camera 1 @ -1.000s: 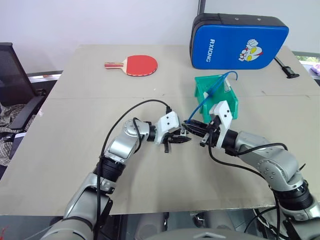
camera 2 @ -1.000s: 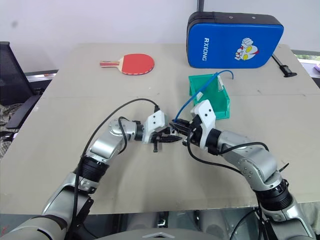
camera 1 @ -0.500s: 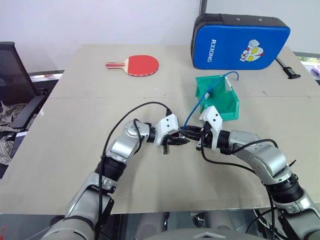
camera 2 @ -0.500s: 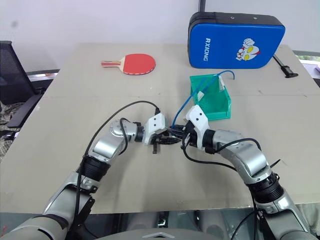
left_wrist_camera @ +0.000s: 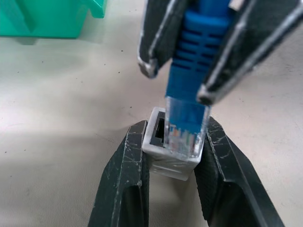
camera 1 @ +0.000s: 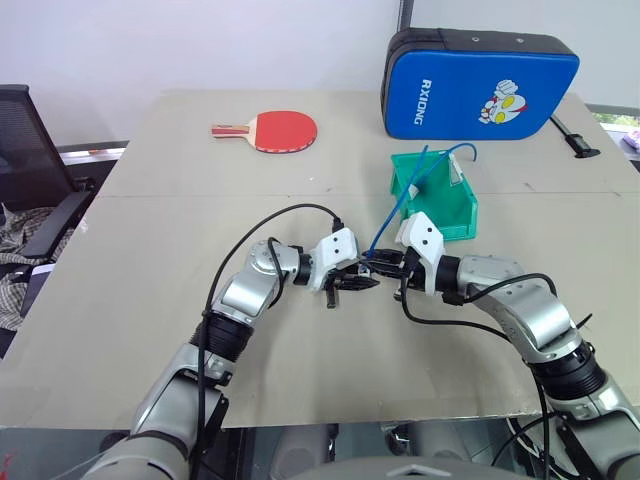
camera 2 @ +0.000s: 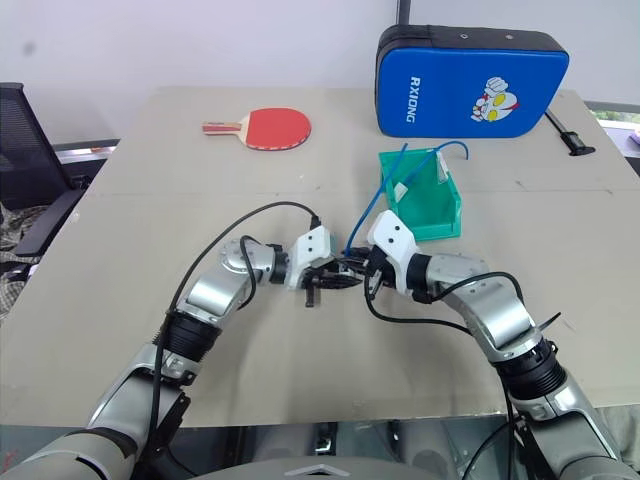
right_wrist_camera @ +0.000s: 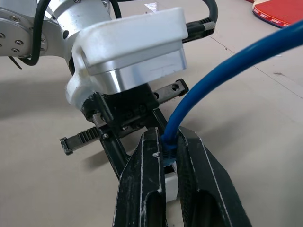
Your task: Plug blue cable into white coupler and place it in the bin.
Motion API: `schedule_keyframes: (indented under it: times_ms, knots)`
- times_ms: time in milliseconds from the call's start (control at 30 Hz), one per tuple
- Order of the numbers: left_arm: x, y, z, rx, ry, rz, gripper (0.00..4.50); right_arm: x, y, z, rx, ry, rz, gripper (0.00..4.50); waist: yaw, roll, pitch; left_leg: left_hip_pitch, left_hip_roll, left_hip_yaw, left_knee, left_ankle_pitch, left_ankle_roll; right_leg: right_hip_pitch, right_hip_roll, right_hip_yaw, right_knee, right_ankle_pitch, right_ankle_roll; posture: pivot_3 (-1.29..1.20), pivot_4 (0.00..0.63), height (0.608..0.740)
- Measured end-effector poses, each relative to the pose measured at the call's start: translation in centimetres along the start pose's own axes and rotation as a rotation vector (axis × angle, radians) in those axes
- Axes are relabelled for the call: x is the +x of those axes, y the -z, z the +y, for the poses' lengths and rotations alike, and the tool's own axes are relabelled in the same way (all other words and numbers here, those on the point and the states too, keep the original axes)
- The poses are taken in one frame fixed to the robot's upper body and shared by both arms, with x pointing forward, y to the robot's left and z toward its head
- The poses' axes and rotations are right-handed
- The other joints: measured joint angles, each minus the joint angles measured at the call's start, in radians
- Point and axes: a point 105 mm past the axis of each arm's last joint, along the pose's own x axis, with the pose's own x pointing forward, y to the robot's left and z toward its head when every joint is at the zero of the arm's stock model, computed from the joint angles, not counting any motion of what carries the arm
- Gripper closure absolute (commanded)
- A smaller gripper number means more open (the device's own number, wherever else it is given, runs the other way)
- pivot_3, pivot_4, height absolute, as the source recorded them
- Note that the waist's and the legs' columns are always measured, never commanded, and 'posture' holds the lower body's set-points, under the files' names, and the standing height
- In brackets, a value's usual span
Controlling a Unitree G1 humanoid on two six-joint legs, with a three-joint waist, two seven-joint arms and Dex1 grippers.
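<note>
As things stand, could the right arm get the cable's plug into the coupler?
Probably yes: the right gripper holds the blue cable with its plug at the white coupler, whose socket faces it unblocked.

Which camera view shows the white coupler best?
The left wrist view: the white coupler sits large between the left gripper's fingers, socket visible. The right wrist view shows a white corner; in the eye views it is too small to tell.

The big blue padded case at about one o'clock on the table has white letters on it that say "RXIONG", beside a cartoon.
</note>
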Motion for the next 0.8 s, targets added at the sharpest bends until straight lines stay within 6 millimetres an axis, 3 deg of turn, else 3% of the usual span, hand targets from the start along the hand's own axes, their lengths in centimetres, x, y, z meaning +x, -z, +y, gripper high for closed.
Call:
schedule_keyframes:
  times_ms: [800]
  knots:
    - [0.03, -0.05, 0.08, -0.007, -0.010, 0.003, 3.81, -0.24, -0.14, -0.43, -0.070, -0.025, 0.057, 4.50, 0.000, 0.000, 0.000, 0.000, 0.000, 0.000, 0.000, 0.000, 0.000, 0.000, 0.000, 0.000, 0.000, 0.000, 0.000, 0.00, 0.150, 0.731]
